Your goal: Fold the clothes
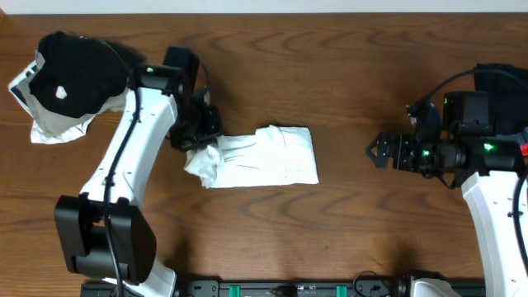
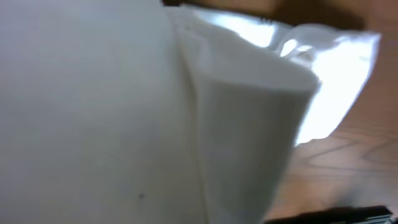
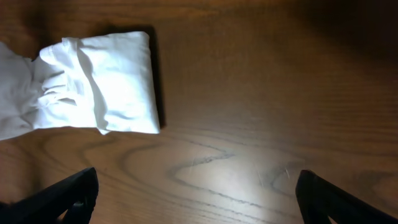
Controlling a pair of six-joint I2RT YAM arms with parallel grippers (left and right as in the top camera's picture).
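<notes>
One wooden table; one white T-shirt at centre; two black garments: spotted black garment at 10 o'clock, second black garment at 3 o'clock; one pale cloth at 10 o'clock; two arms: left arm at 8 o'clock, right arm at 4 o'clock; two grippers: left gripper, right gripper.

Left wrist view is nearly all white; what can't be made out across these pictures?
- Left pincer fingers: cloth of the shirt fills the left wrist view; overhead, the wrist covers them.
- Shirt print: none shows in any view; folds may hide it.
- Black garment, overhead: cut off by the right edge.
</notes>
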